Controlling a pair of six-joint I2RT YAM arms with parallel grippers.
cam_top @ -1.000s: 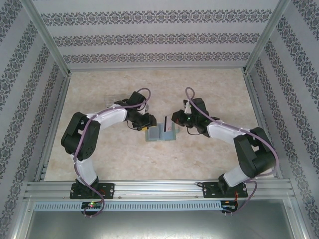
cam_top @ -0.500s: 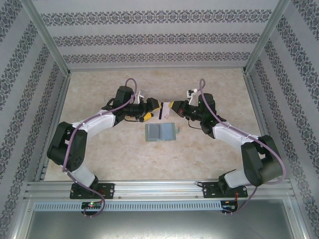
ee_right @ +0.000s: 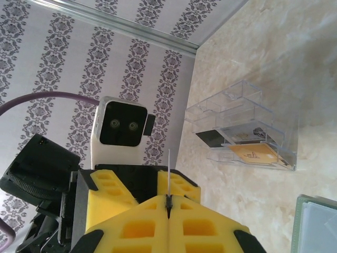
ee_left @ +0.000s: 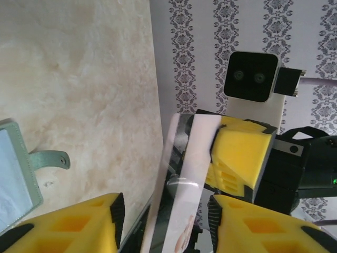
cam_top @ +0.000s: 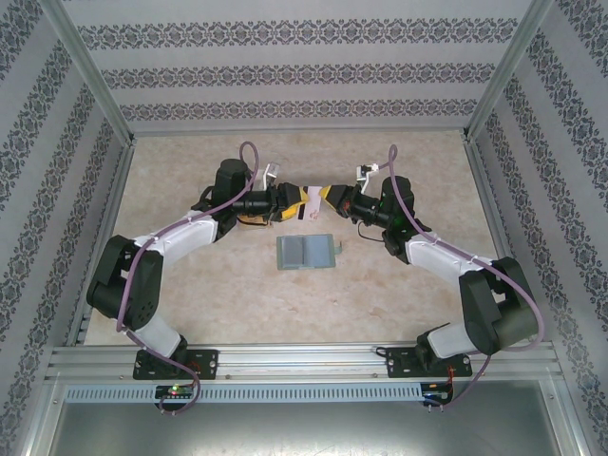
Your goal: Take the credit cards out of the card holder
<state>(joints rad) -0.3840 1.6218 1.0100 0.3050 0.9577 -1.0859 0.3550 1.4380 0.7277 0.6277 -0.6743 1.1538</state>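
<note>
Right gripper [ee_right: 168, 203], jaws pinching a whitish card [ee_left: 192, 158] by its edge, holds it aloft beyond the open card holder [cam_top: 306, 254] on the worktop [cam_top: 399, 285], presumably offering it to the left gripper [ee_left: 166, 211], whose jaws flank the card; whether they grip it, cannot tell

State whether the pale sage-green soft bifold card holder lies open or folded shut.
Open: the card holder lies spread flat on the marbled table, centre fold showing, its tab unfastened.

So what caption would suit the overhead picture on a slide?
Left hand and right hand meet at a whitish flat plastic card beyond the open sage-green soft card holder.
</note>
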